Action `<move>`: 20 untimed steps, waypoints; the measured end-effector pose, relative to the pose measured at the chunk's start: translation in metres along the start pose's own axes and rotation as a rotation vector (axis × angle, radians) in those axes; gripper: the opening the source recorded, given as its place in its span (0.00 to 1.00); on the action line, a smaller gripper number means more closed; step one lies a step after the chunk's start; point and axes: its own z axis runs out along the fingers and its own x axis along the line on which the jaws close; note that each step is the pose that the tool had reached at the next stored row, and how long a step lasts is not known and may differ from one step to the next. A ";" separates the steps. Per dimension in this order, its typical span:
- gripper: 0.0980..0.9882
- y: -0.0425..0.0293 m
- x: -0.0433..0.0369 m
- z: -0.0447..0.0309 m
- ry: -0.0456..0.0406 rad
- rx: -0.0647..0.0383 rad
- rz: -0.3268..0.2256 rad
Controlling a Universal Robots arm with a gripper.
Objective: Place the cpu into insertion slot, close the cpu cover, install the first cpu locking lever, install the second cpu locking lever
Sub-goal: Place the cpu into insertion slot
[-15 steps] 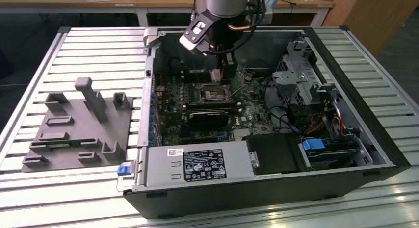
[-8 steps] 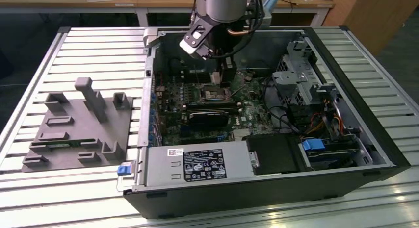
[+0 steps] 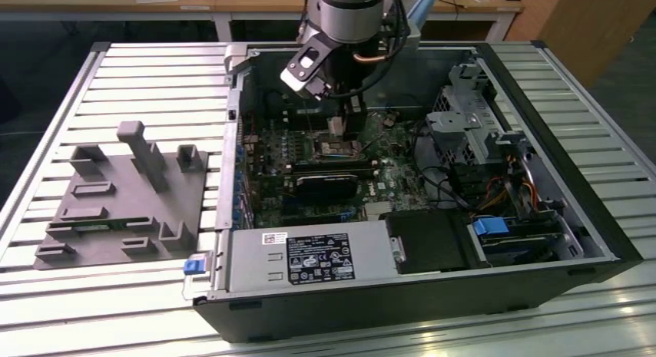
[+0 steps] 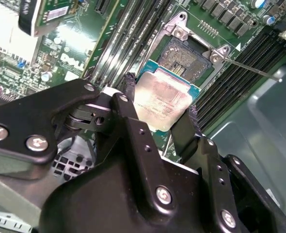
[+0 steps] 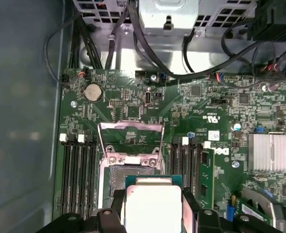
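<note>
Grey fixture (image 3: 118, 196) on table (image 3: 61, 96) at exterior view's left. Further right, open computer case (image 3: 410, 303); my tool (image 3: 342, 127) down inside, over motherboard (image 3: 269, 142). Second wrist view: my tool clamped on cpu (image 4: 163, 99) by two opposite edges, chip just above insertion slot (image 4: 184, 54), not seated. First wrist view: cpu cover (image 5: 131, 127) flipped open beyond slot.
</note>
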 end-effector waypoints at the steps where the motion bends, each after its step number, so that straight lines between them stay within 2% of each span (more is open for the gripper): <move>1: 0.50 -0.0008 0.0010 0.0018 -0.0001 0.000 0.000; 7: 0.50 -0.0029 0.0042 0.0129 -0.0002 0.000 0.001; 14: 0.50 -0.0033 0.0047 0.0149 -0.0016 0.000 0.001; 20: 0.50 -0.0036 0.0084 0.0182 -0.0014 0.000 0.001</move>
